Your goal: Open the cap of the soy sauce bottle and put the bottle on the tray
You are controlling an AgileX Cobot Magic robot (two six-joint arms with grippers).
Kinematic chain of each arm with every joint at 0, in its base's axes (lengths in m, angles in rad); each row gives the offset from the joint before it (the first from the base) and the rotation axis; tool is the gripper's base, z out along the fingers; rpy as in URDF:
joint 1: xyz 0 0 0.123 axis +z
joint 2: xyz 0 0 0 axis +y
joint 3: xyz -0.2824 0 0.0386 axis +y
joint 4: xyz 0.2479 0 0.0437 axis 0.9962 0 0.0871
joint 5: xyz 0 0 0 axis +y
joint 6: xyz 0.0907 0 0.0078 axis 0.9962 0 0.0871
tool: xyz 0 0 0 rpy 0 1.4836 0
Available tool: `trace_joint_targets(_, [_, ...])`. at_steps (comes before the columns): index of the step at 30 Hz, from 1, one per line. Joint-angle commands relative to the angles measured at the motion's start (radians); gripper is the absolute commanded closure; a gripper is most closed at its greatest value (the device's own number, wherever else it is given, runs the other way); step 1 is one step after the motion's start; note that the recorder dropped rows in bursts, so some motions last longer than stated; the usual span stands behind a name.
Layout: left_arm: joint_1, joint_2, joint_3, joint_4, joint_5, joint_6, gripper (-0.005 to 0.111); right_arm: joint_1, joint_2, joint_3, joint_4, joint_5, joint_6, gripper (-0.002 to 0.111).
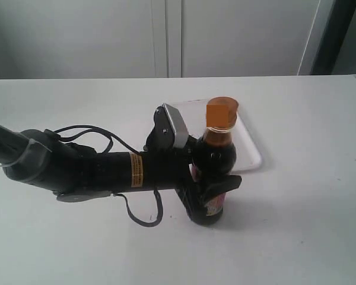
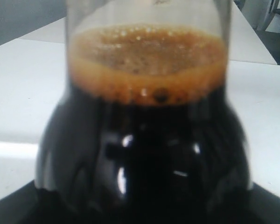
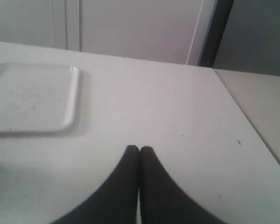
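Left gripper (image 1: 209, 189) clamps the soy sauce bottle (image 1: 215, 172) low on its body, upright on the tabletop (image 1: 296, 225), cap (image 1: 222, 113) apparently shut. Tray (image 1: 253, 155) sits just behind, bare. Right gripper (image 3: 139, 150) clenched, holding nothing, out of exterior view. Risk: top-heavy bottle tilting during lift, base clipping the tray rim.

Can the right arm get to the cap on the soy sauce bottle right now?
Probably yes: the cap stands clear above the left gripper, which grips the soy sauce bottle lower down; the shut right gripper must open first.
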Motion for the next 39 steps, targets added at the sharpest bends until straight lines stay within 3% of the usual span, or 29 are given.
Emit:
trace_joint_targets(1, [-0.006,-0.004,-0.004,0.035,-0.041,-0.003,0.106,-0.001,-0.006,0.002,0.016,-0.093,0.071,0.108])
trace_joint_targets(17, [-0.006,-0.004,-0.004,0.058,-0.041,-0.003,0.106,-0.001,-0.006,0.002,0.032,-0.307,0.080,0.108])
trace_joint_targets(23, [-0.006,-0.004,-0.004,0.057,-0.041,-0.003,0.106,-0.001,-0.006,0.002,0.036,-0.396,0.272,0.108])
trace_joint_targets(27, [-0.006,-0.004,-0.004,0.058,-0.041,-0.003,0.106,-0.001,-0.006,-0.005,0.034,-0.399,0.276,0.108])
trace_joint_targets(39, [-0.006,-0.004,-0.004,0.054,-0.041,-0.003,0.106,-0.001,0.131,-0.274,0.029,-0.310,0.224,0.108])
